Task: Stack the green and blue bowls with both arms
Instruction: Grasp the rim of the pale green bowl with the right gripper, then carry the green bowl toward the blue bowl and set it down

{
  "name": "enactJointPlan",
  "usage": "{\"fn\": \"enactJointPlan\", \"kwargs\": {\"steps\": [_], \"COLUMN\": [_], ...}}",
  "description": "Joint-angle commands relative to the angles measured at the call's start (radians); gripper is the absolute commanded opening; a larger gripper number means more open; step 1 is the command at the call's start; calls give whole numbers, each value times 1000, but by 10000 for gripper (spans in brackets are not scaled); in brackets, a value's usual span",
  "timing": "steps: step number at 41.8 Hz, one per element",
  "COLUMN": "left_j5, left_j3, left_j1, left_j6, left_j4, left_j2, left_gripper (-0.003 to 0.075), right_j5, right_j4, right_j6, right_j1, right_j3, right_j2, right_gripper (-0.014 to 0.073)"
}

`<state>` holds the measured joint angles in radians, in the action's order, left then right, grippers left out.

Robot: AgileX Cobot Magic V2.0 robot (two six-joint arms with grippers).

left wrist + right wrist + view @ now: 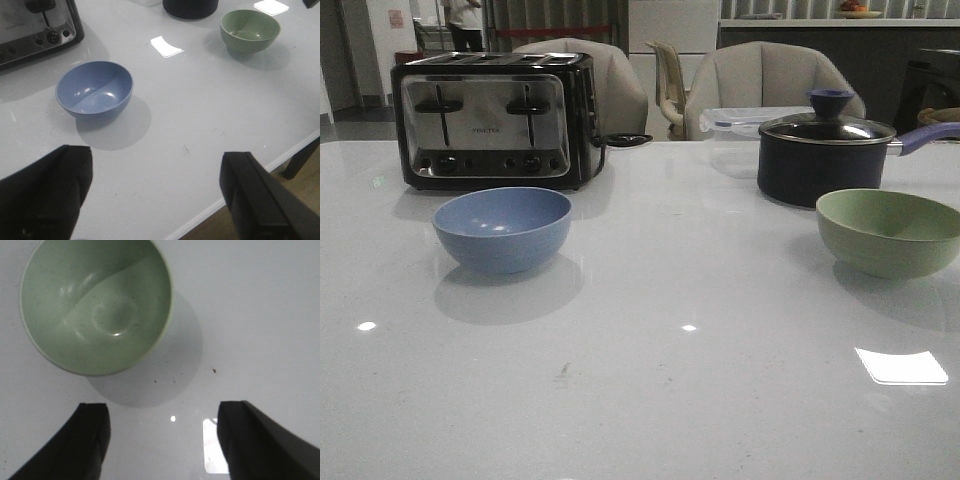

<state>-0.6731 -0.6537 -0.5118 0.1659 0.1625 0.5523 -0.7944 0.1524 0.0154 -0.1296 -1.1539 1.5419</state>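
Observation:
The dusty blue bowl [502,228] sits upright and empty on the white table, left of centre, in front of the toaster. It also shows in the left wrist view [94,89]. The sage green bowl [889,232] sits upright and empty at the right, in front of the saucepan, and shows in the left wrist view [250,30] and the right wrist view [96,305]. My left gripper [157,192] is open and empty above the table's near edge, short of the blue bowl. My right gripper [162,440] is open and empty, hovering just short of the green bowl. Neither arm shows in the front view.
A black and chrome toaster [495,120] stands at the back left. A dark navy saucepan [825,155] with a glass lid stands behind the green bowl, a clear plastic box [740,122] behind it. Chairs stand beyond the table. The table's near edge [240,192] lies under my left gripper.

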Motion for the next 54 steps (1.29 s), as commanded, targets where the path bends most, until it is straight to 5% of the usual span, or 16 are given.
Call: {"fn": "enactJointPlan", "kwargs": {"steps": [1, 26, 40, 54], "left_j5": [81, 81, 81, 81], "left_j3": [-29, -29, -29, -29], "left_j1": [-10, -10, -10, -10], "left_j6": [2, 2, 2, 2], "left_j4": [18, 18, 18, 18], "left_j2": [10, 10, 10, 10], "left_gripper": [580, 580, 580, 580], "right_j5": [6, -27, -36, -76], "right_j4": [26, 10, 8, 13], "right_j6": [34, 70, 70, 122], "right_j1": [-7, -7, -7, 56], "right_j3": [-112, -423, -435, -435], "right_j2": [68, 447, 456, 321], "right_gripper": [558, 539, 161, 85]}}
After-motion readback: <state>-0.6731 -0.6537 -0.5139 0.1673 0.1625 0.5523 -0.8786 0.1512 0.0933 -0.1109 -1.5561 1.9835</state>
